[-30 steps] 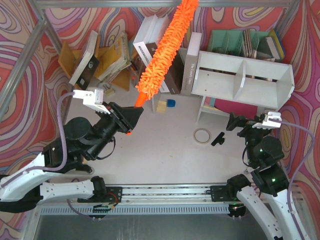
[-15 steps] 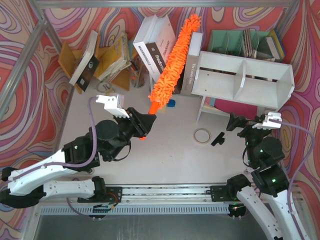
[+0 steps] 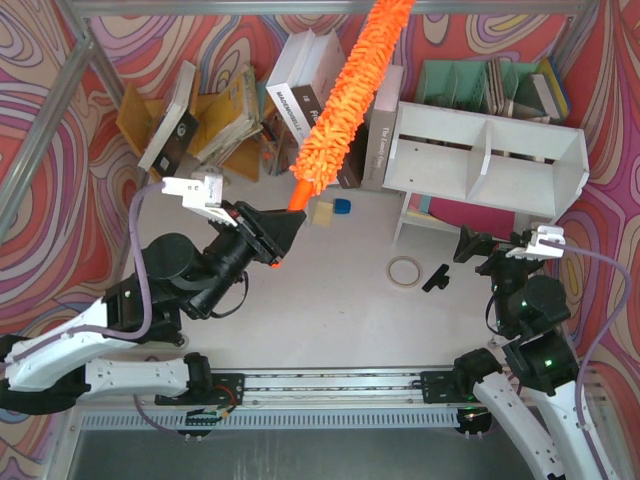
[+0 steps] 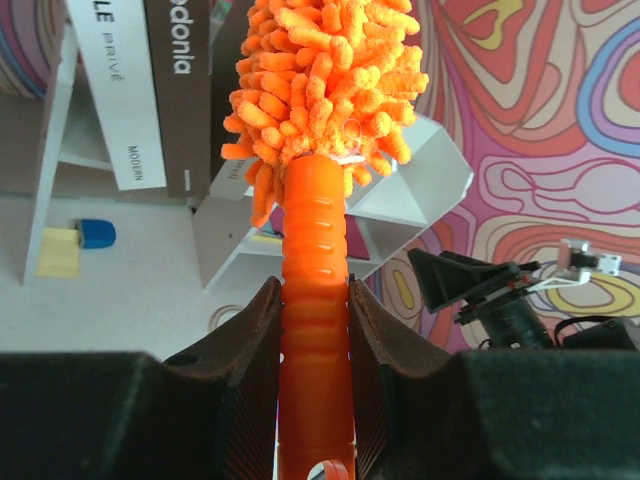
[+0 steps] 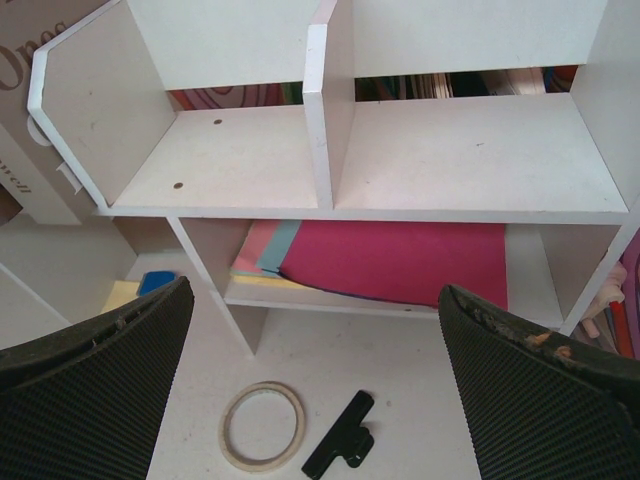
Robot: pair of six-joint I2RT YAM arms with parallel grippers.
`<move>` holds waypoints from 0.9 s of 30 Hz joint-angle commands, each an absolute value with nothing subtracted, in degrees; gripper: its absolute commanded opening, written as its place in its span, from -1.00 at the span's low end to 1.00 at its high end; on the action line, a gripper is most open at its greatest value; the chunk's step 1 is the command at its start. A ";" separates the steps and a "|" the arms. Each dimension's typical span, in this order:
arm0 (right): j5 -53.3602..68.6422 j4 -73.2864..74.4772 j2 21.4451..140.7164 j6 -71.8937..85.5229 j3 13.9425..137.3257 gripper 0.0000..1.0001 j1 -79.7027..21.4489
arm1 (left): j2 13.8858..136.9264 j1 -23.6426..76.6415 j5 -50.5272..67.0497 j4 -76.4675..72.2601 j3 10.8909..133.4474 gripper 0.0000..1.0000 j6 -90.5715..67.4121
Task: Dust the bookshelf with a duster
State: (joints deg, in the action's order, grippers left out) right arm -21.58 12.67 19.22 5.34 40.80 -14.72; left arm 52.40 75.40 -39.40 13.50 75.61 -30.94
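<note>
- We clamp the left pincer (image 3: 283, 228) on the duster (image 3: 345, 95) handle, so its head stands high, left of the bookshelf (image 3: 440, 128), not yet on it.
- Our right pincer (image 5: 312, 345) gapes wide, facing the bookshelf front.

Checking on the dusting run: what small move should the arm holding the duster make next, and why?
Probably swing the left gripper rightward, tipping the duster head down toward the bookshelf. Its jaws clamp the handle, but the fluffy head points up over the books, left of the shelf's open compartments.
</note>
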 commanded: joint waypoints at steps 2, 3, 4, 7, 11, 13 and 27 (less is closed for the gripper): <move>-21.80 9.93 18.71 4.59 40.53 0.97 -14.93 | 53.83 76.88 -34.33 7.19 78.76 -1.00 -27.93; -21.72 9.93 18.79 4.57 40.51 0.97 -14.94 | 54.32 77.49 -33.88 6.80 79.21 -1.00 -27.43; -21.71 9.89 18.68 4.57 40.45 0.97 -14.94 | 55.00 78.22 -33.69 6.43 79.70 -1.00 -26.83; -21.80 10.02 18.57 4.61 40.46 0.97 -14.94 | 57.11 81.13 -35.41 6.63 81.93 -1.00 -24.84; -21.88 10.01 18.37 4.57 40.44 0.97 -14.94 | 58.83 82.84 -40.22 7.30 82.64 -1.00 -24.28; -21.88 10.02 18.28 4.48 40.47 0.98 -14.96 | 59.38 82.99 -44.02 8.46 82.47 -1.00 -25.06; -21.80 9.85 18.19 4.63 40.35 0.97 -14.94 | 60.78 84.40 -55.02 9.19 81.89 -1.00 -24.16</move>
